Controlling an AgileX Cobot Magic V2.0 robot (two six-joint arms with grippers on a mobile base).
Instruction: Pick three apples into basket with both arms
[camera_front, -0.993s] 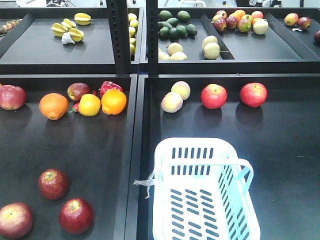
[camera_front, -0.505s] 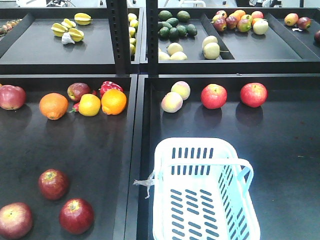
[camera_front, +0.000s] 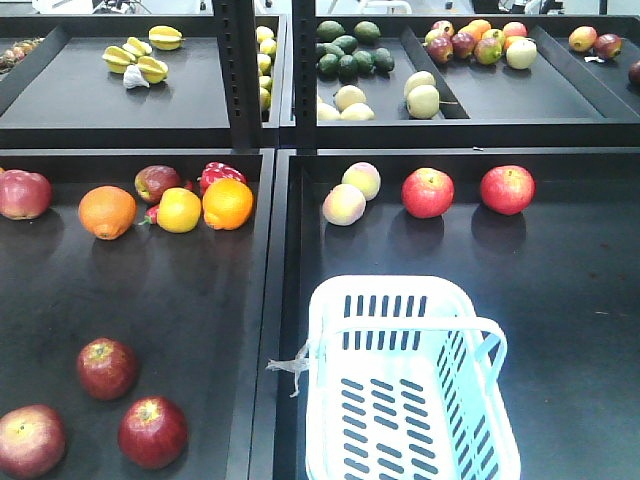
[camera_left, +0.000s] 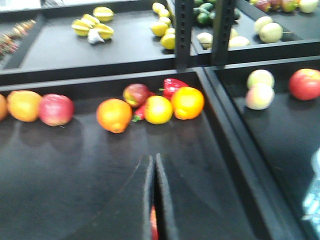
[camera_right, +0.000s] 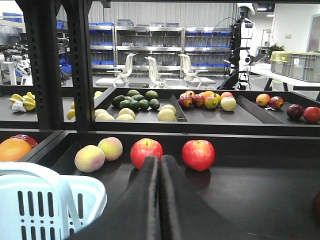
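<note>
A grey corrugated wall (camera_right: 165, 12) stands behind metal racks (camera_right: 145, 48) holding blue bins (camera_right: 102, 26). Three white chairs (camera_right: 155, 70) stand before them. Grey crates (camera_right: 300, 65) sit at right.

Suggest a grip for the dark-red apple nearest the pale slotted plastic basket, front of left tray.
Grip the dark-red round apple across its widest middle, coming straight down. It sits upright, stem dimple up, on the flat black tray, and the neighbouring dark-red apple stands clear of it, so there looks to be room either side.
</note>
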